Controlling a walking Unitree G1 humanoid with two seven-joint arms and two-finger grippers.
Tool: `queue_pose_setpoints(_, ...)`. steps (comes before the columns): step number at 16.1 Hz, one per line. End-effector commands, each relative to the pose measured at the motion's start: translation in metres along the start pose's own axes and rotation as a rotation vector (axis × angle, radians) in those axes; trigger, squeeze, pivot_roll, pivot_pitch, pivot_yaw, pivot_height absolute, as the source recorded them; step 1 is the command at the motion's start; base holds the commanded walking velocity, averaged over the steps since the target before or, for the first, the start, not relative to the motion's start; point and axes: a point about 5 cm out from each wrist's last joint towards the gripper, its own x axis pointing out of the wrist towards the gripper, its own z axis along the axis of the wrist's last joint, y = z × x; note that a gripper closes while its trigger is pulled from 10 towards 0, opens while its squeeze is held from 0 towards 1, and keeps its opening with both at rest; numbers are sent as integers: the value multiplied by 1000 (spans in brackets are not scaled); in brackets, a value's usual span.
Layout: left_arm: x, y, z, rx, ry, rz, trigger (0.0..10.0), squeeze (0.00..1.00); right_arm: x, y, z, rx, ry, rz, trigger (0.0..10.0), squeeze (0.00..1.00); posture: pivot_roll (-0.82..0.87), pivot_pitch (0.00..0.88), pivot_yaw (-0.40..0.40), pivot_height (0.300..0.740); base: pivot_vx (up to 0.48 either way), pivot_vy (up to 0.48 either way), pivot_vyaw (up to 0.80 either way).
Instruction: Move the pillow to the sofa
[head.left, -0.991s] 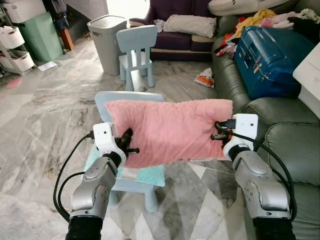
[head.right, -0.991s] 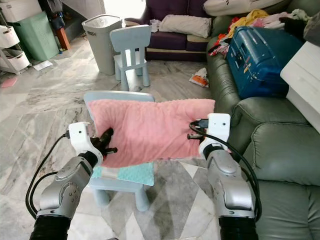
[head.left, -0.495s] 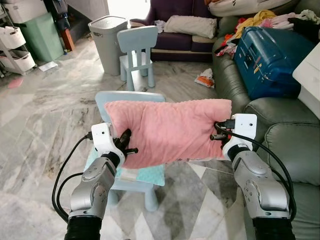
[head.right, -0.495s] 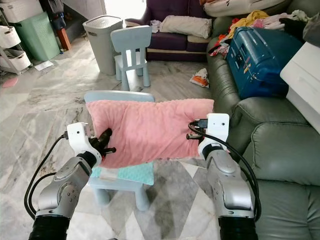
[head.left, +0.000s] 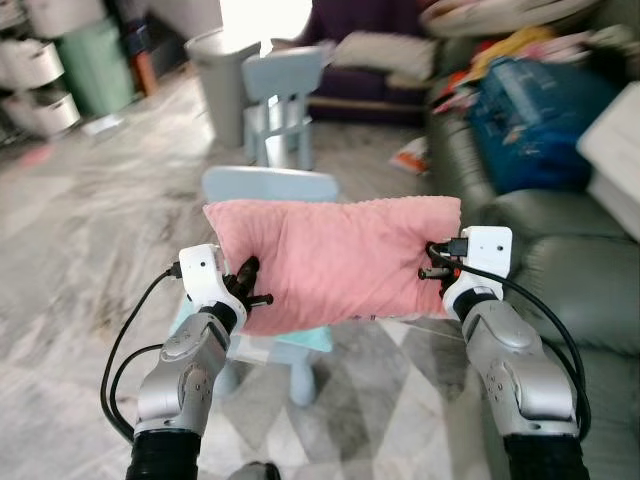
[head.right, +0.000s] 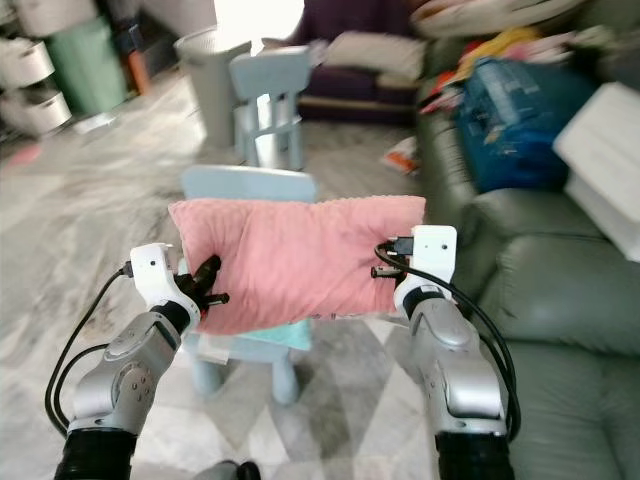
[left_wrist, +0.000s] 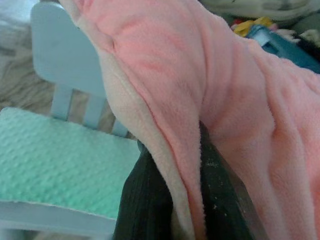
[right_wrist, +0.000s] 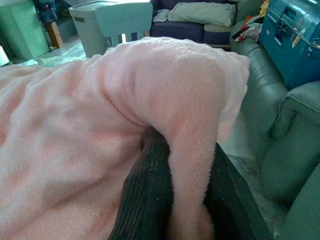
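A pink fleece pillow (head.left: 335, 260) hangs in the air between my two arms, above a small light-blue chair (head.left: 268, 190). My left gripper (head.left: 248, 288) is shut on the pillow's left edge, and its black fingers (left_wrist: 150, 200) pinch a fold of pink cloth in the left wrist view. My right gripper (head.left: 432, 268) is shut on the right edge, with its fingers (right_wrist: 150, 195) clamped around a pink fold (right_wrist: 185, 165). The grey-green sofa (head.left: 560, 270) stands directly to my right.
A blue suitcase (head.left: 530, 110) and piles of clothes lie on the sofa's far end. A second light-blue chair (head.left: 285, 100) and a grey bin (head.left: 225, 80) stand ahead. A mint cushion (left_wrist: 55, 160) covers the near chair's seat. Marble floor spreads to the left.
The view has blurred and shifted as the camera moved. The pillow stays held between both grippers and sits at about the same height in the picture.
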Motion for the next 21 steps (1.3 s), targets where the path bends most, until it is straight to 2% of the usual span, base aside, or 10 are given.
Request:
queue_pose_setpoints(1,-1,-3,1,5,-5,-4,10000,0,1,1,8,-2,-30,6,10000,0,-158,0,19,740,-285,0,0)
queue_pose_setpoints(15,0,-3,1,-4,-1,-3,10000,0,-1,0,6,-3,-24,2,10000,0,-161,0,20,740,-282,0,0)
queue_pose_setpoints(21,0,-2,1,-8,-3,1,10000,0,0,1,6,-4,-20,4,10000,0,-161,0,20,740,0,0,0)
